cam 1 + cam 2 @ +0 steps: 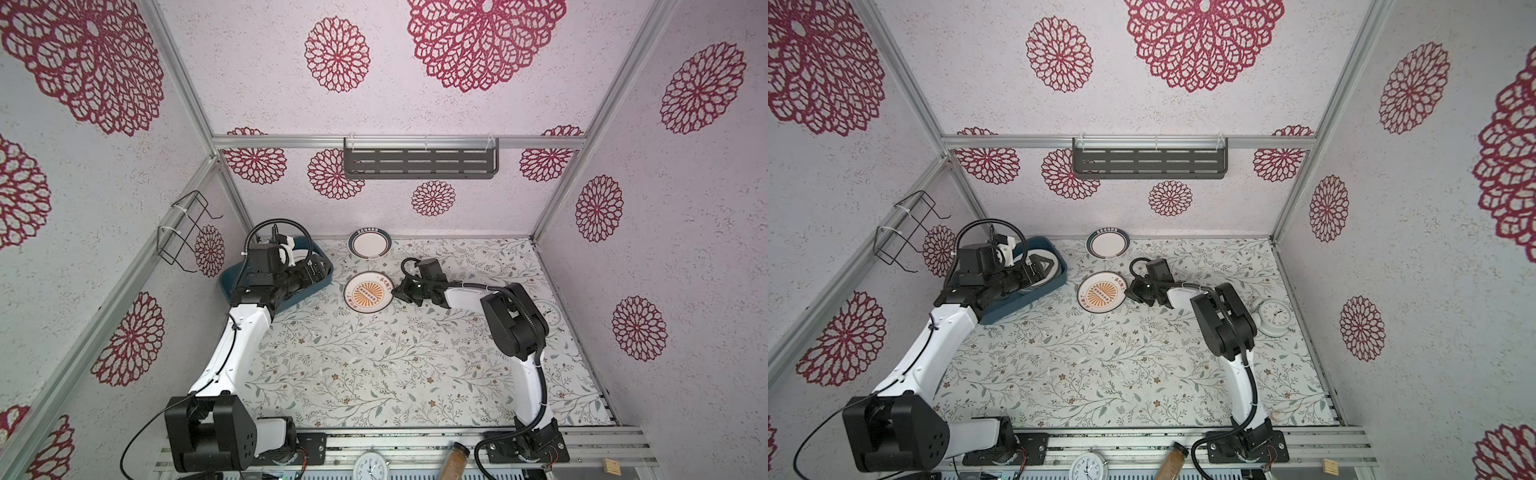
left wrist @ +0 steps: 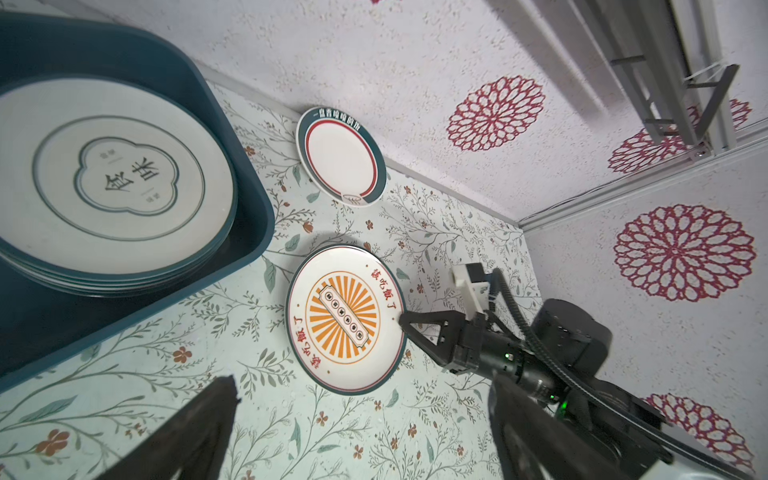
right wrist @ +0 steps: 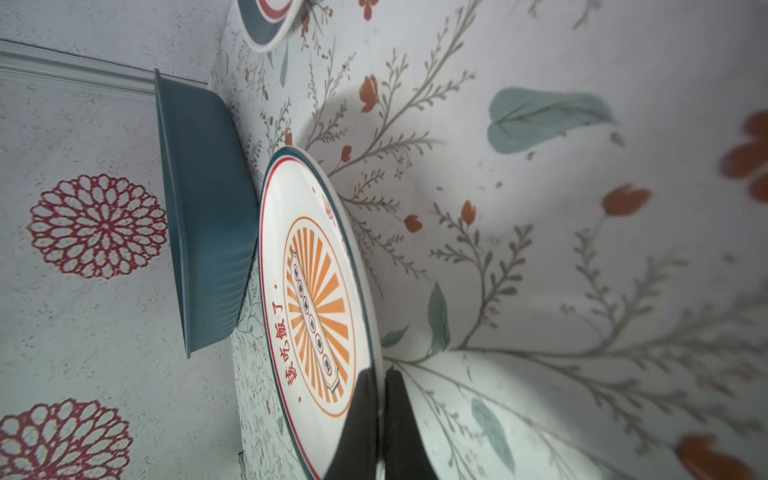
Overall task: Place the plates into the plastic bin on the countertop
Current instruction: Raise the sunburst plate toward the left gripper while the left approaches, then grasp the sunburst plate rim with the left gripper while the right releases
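An orange sunburst plate (image 1: 368,291) (image 1: 1101,297) (image 2: 345,318) (image 3: 316,299) is held tilted just over the countertop (image 1: 374,365), just right of the plastic bin (image 1: 307,291) (image 1: 1017,309) (image 2: 257,216) (image 3: 203,208). My right gripper (image 1: 395,292) (image 1: 1128,296) (image 2: 402,319) (image 3: 380,415) is shut on its right rim, one finger above and one below. A teal-rimmed plate (image 1: 369,244) (image 1: 1108,244) (image 2: 340,156) leans at the back wall. Several plates (image 2: 116,174) are stacked in the bin. My left gripper (image 1: 313,270) (image 1: 1042,266) (image 2: 361,432) hovers open over the bin's right end, holding nothing.
A small white clock (image 1: 1273,316) stands at the right edge, behind the right arm. A grey slotted shelf (image 1: 419,162) hangs on the back wall and a black wire rack (image 1: 187,232) on the left wall. Another clock (image 1: 371,465) and a spice jar (image 1: 455,459) lie on the front rail.
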Tool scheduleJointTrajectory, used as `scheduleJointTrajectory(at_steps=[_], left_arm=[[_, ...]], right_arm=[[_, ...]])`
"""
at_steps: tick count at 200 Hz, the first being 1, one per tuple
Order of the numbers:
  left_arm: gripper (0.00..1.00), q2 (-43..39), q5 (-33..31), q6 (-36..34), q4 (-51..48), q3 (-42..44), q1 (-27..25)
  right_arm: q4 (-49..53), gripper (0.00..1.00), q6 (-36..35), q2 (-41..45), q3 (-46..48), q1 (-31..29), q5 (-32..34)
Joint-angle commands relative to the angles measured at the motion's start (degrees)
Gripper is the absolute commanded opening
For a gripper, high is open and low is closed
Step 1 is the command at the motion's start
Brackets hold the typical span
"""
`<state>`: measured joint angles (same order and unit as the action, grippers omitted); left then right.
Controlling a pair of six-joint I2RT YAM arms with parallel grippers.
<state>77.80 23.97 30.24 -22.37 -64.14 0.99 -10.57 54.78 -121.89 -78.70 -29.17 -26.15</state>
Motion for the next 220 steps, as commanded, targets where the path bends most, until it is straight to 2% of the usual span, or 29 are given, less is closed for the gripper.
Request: scheduleJointTrajectory(at_steps=[1,39,86,135,153,176,220], left_arm=[[0.98,3.0,3.2,0.5,-1.2,-1.7,-0.6],[0.99,7.5,9.5,0.5,-1.0,-2.9,-2.1],[1.00,11.6,12.7,1.6,0.1,-3.7,-4.6],[0.90,13.9,15.0,2.7,1.0,-4.3,-4.6],[0.83,14.0,15.1,3.2,1.7,-4.2,-4.7],[0.64,14.2,15.1,3.5,2.3,-4.1,-4.6],[0.38,14.2,15.8,4.3,3.7,-3.6,-4.5]], right_arm=[[-3.0,0.00,-3.1,7.8,0.3,1.5,-1.9],[-5.1,0.00,-4.7,13.1,1.3,3.4,-5.8],[-8.4,0.00,-5.5,17.1,2.2,4.4,-11.0],[-14.4,0.00,-1.8,18.9,5.3,4.5,-14.5],[-16.2,0.00,-0.6,19.1,6.2,4.5,-15.5],[-18.9,0.00,1.4,19.3,7.3,4.4,-16.5],[-21.7,0.00,3.6,18.8,8.1,4.1,-17.7]])
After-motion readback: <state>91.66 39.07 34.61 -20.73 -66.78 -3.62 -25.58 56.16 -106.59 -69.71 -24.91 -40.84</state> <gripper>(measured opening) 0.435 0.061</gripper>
